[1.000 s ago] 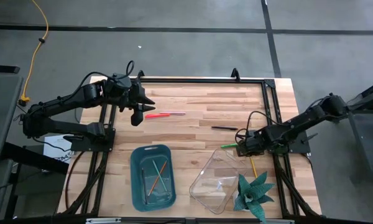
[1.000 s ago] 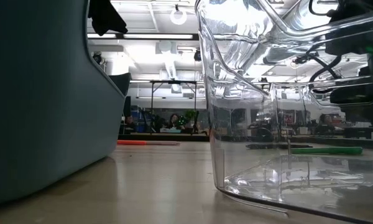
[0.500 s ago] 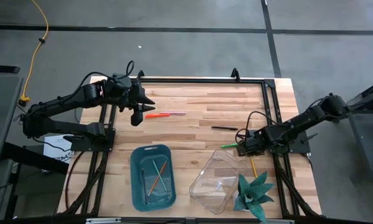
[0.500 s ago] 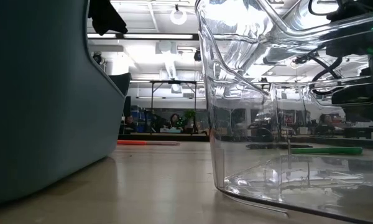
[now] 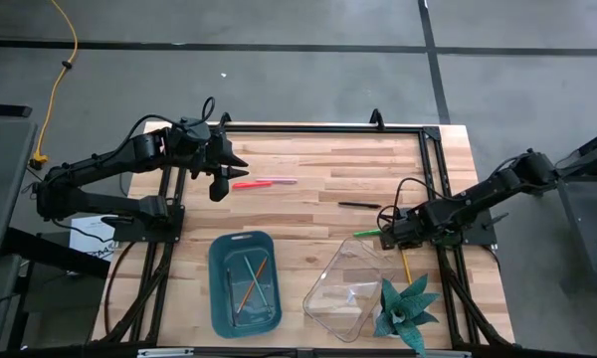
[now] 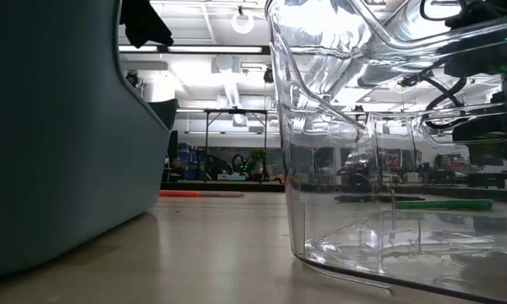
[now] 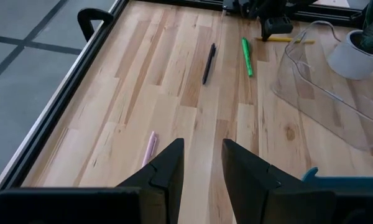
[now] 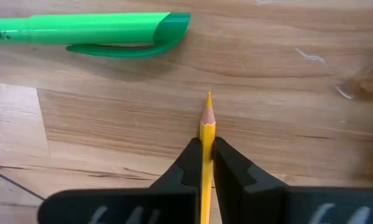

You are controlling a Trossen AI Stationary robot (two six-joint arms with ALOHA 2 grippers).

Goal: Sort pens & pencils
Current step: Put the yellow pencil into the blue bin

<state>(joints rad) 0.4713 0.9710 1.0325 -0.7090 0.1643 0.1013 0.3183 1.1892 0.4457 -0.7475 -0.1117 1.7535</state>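
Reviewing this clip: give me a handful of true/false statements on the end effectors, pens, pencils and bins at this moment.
1. The right end effector is shut on the yellow pencil. True.
2. The green pen lies inside the clear bin. False: it lies on the table.
3. The blue bin holds pencils. True.
4. The left end effector grips the black pen. False: it is open and holds nothing.
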